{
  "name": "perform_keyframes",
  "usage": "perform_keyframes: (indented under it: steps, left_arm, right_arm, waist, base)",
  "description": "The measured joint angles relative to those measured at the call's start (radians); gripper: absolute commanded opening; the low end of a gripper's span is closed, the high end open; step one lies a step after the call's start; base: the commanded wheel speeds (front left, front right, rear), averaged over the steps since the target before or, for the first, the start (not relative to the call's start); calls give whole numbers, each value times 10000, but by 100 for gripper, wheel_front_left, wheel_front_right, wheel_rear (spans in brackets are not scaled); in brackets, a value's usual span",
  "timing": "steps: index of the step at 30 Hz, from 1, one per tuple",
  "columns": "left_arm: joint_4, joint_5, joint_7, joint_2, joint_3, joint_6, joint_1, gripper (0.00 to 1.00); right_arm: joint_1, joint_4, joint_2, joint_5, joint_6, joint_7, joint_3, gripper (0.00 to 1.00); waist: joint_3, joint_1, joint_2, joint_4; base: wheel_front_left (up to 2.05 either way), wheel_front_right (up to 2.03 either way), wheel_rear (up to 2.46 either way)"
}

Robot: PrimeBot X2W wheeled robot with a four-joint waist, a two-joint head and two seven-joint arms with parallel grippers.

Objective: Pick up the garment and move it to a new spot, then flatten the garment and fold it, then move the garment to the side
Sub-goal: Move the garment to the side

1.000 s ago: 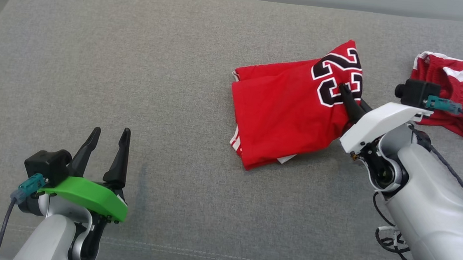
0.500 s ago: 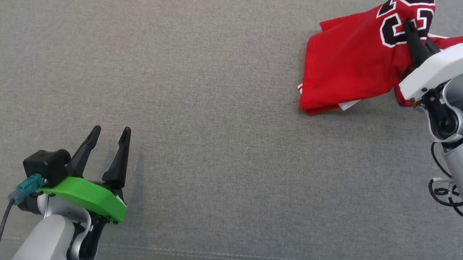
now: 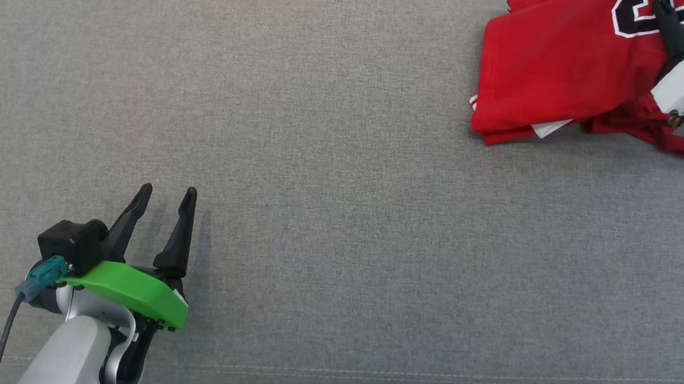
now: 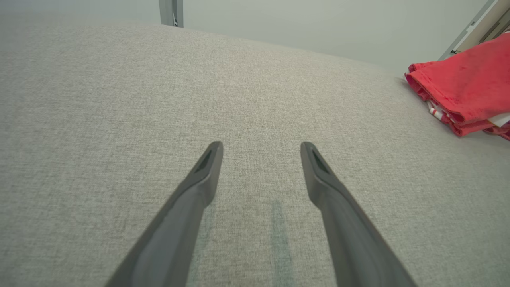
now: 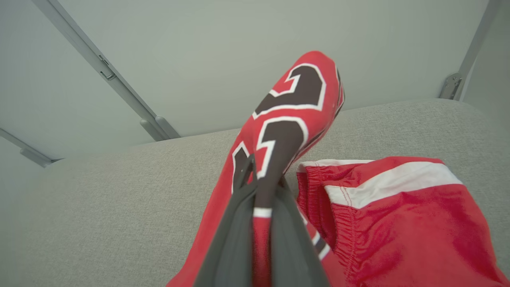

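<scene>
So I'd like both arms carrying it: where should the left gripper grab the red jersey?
Likely the jersey at its free lower-left corner, coming from the side of the left gripper, low over the cushion. The folded layers stack into a thick edge there, opposite the numbered end that the right gripper pinches.

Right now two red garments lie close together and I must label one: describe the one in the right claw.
On the grey cushion, look to its right side, where the right claw pinches a folded red jersey. Unlike the red shorts beside it, with their white band, it bears black numerals edged in white.
</scene>
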Motion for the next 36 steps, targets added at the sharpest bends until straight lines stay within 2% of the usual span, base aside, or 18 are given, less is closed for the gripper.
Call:
perform_keyframes:
  steps: [8, 14, 30, 35, 36]
  left_arm:
    - [-8, 75, 0, 0, 31, -13, -141, 100]
    - [-13, 79, 0, 2, 105, -90, -223, 100]
    - [-65, 163, -2, 27, 171, -134, -651, 100]
    - [-84, 178, -2, 54, 240, -136, -803, 100]
    - [-84, 178, -2, 59, 249, -136, -827, 100]
  right_arm:
    - [-411, 163, -732, 165, 182, 750, -201, 0]
    - [-623, 328, -1127, 405, 188, 1018, -518, 0]
    - [-719, 1271, -1724, 742, 48, 1051, -1273, 0]
    - [-682, 1593, -1684, 844, -35, 844, -1363, 0]
    - [-663, 1653, -1647, 857, -35, 807, -1363, 3]
  waist:
    - [313, 0, 0, -19]
    - [605, 0, 0, 9]
    - [1475, 0, 0, 132]
    - [1755, 0, 0, 184]
    - [1805, 0, 0, 193]
  base:
    - [0, 0, 0]
    - [0, 0, 0]
    - [0, 0, 0]
    - [0, 0, 0]
    - [0, 0, 0]
